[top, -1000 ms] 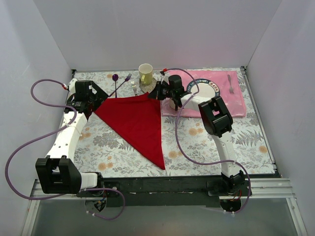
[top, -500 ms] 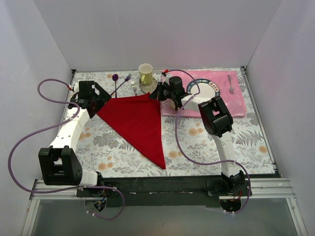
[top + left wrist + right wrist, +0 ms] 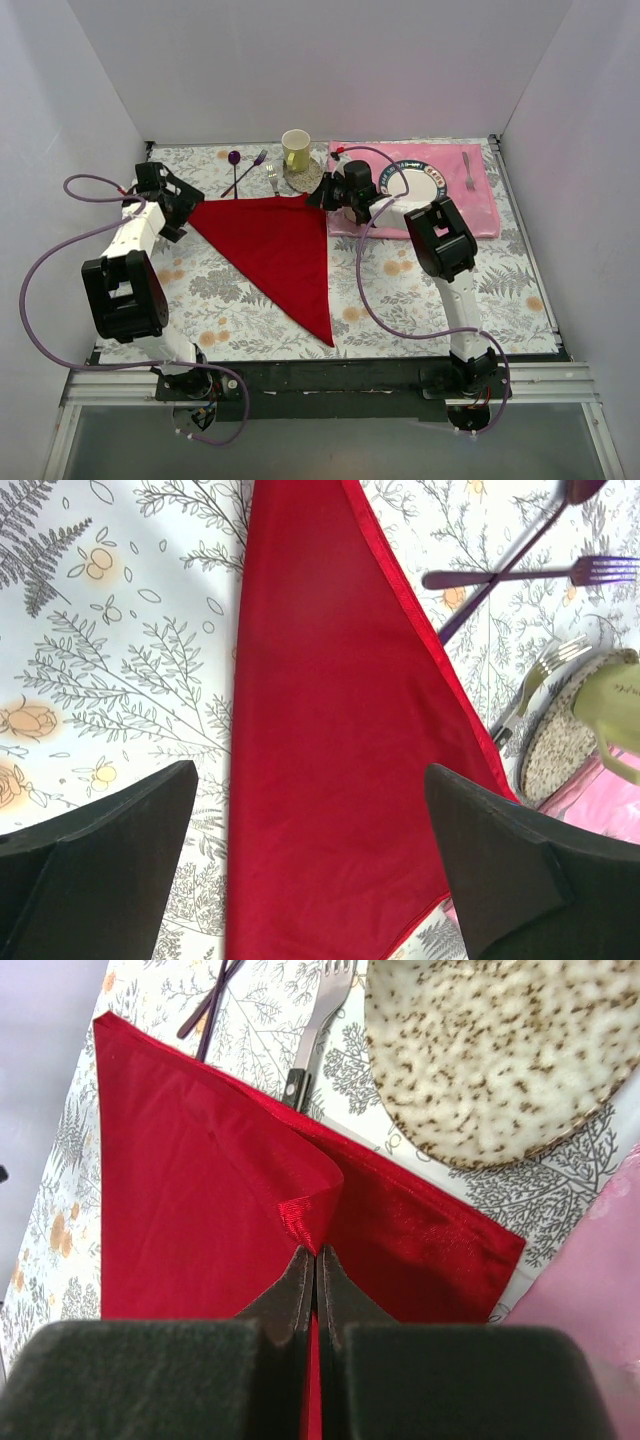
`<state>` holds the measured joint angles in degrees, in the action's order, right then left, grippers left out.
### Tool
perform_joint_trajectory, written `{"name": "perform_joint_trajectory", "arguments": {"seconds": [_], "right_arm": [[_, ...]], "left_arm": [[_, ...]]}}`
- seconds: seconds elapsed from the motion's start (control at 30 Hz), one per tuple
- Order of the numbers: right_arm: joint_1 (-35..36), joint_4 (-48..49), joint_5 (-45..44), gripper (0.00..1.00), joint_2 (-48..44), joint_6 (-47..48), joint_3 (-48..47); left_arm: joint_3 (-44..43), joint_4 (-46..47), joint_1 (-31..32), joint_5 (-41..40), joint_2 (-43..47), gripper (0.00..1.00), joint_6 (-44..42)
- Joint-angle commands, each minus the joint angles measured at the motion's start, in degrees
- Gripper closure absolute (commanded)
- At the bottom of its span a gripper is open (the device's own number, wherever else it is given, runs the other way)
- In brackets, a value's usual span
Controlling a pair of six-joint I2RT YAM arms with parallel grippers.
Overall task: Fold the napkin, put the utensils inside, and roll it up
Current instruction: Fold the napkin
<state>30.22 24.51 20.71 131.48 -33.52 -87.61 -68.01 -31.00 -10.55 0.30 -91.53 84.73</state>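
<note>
The red napkin [image 3: 280, 250] lies as a folded triangle on the floral table, its long point toward the near edge. My right gripper [image 3: 318, 193] is shut on the napkin's far right corner and pinches a raised fold [image 3: 310, 1215]. At the napkin's far left corner hovers my left gripper [image 3: 183, 207], open; in its wrist view the gripper [image 3: 310, 770] is above the cloth [image 3: 330, 730] with nothing between the fingers. A fork [image 3: 272, 178] with silver tines and a dark handle [image 3: 296, 1086] lies just beyond the napkin's far edge, handle end tucked under it.
A purple spoon-and-fork pair [image 3: 245, 168] lies crossed at the back. Beside it, a yellow mug [image 3: 295, 150] stands on a speckled coaster [image 3: 490, 1050]. The pink placemat [image 3: 470, 215] at the back right bears a plate [image 3: 418, 180] and a silver fork [image 3: 467, 170].
The left arm has lowered its open gripper at the napkin's far left corner. The right gripper stays shut on the cloth.
</note>
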Motion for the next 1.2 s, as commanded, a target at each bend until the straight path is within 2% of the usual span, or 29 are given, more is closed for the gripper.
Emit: {"name": "perform_joint_trajectory", "arguments": {"seconds": [0.0,0.67,0.83,0.97,1.03,1.13,1.17], "right_arm": [[0.54,4.13,-2.34,0.99,-4.56,0.56,1.74],[2.65,-0.60,-9.28,0.99,-8.61,7.15,3.68],[2.92,-2.53,-10.25,0.94,-7.47,7.59,1.93],[3.44,-6.31,-12.71,0.87,-6.59,9.69,-0.44],[3.44,-12.27,-14.72,0.81,-5.54,11.36,-3.16],[4.67,-21.59,-20.24,0.57,-5.62,17.05,-9.32],[5.28,-24.05,-22.27,0.45,-5.97,18.73,-11.94]], "left_arm": [[-3.80,1.30,-1.05,2.87,-1.37,0.03,0.53],[-8.10,2.96,-3.96,4.97,-8.32,0.05,0.17],[-8.98,3.49,-4.04,6.47,-10.16,0.05,0.35],[-9.16,5.16,-3.96,8.23,-11.22,0.09,0.09],[-9.86,5.95,-3.96,9.37,-12.45,0.11,-0.53],[-10.83,6.75,-4.04,10.16,-14.46,0.16,-1.06],[-11.27,6.92,-4.22,10.25,-15.17,0.17,-1.14]]}}
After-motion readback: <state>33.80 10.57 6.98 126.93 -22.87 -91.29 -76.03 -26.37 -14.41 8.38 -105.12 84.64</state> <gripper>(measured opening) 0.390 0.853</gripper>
